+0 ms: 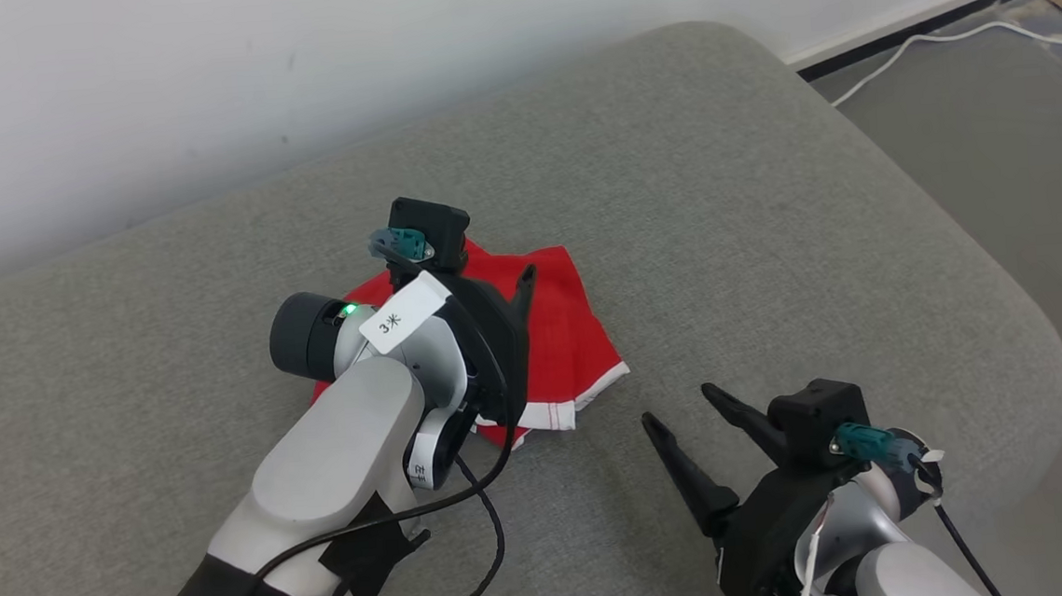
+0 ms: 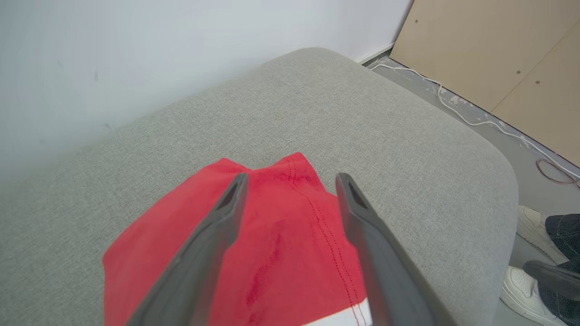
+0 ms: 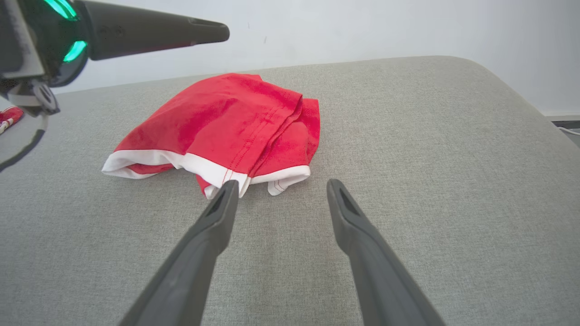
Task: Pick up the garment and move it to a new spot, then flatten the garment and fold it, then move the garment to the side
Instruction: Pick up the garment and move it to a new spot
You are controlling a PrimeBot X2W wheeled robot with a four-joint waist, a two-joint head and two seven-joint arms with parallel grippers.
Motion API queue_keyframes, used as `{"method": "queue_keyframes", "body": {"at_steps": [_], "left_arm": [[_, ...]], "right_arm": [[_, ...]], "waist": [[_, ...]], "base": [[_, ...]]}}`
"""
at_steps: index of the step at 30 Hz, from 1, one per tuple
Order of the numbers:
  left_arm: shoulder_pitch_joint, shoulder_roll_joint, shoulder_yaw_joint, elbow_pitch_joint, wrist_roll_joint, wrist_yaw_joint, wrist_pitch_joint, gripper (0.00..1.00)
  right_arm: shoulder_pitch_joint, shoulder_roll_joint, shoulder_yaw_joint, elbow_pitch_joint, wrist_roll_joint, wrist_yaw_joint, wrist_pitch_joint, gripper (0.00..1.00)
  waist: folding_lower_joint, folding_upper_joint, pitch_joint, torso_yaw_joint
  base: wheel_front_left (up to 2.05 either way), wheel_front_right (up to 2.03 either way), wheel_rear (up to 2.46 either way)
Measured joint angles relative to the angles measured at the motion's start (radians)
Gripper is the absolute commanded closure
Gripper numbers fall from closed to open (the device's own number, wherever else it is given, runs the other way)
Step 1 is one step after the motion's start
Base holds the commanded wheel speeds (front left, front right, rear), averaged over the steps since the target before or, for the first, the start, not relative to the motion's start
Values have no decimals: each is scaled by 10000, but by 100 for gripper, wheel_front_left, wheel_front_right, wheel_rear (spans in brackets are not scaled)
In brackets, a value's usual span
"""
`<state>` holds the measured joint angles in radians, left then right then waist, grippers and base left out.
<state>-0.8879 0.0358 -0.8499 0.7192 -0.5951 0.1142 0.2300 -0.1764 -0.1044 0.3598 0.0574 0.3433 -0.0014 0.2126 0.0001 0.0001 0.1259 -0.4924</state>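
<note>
Left claw: fingers spread wide, nothing gripped. Position: raised directly above red garment, clear of cloth.

Right claw: fingers spread wide, empty. Position: over bare grey cushion, just beside garment's white hem band, on side toward cushion's near right corner.

Garment: loosely folded heap, about mid-cushion, well apart from all cushion edges; hem band faces near edge.

White cable: on floor beyond cushion's far right corner.
</note>
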Motion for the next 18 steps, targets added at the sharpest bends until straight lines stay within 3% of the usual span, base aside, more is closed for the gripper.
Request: {"method": "queue_keyframes", "body": {"at_steps": [9, 18], "left_arm": [[-27, -10, -437, 157, -485, -4, -508, 0], [22, -6, -27, 130, -568, -63, -1611, 0]], "right_arm": [[63, -328, -399, 213, 73, -125, -261, 0], [742, -594, -953, 332, 176, -439, -477, 0]], "waist": [[0, 0, -389, 806], [-2, 0, -984, 1976]], "base": [[0, 0, 0], [0, 0, 0]]}}
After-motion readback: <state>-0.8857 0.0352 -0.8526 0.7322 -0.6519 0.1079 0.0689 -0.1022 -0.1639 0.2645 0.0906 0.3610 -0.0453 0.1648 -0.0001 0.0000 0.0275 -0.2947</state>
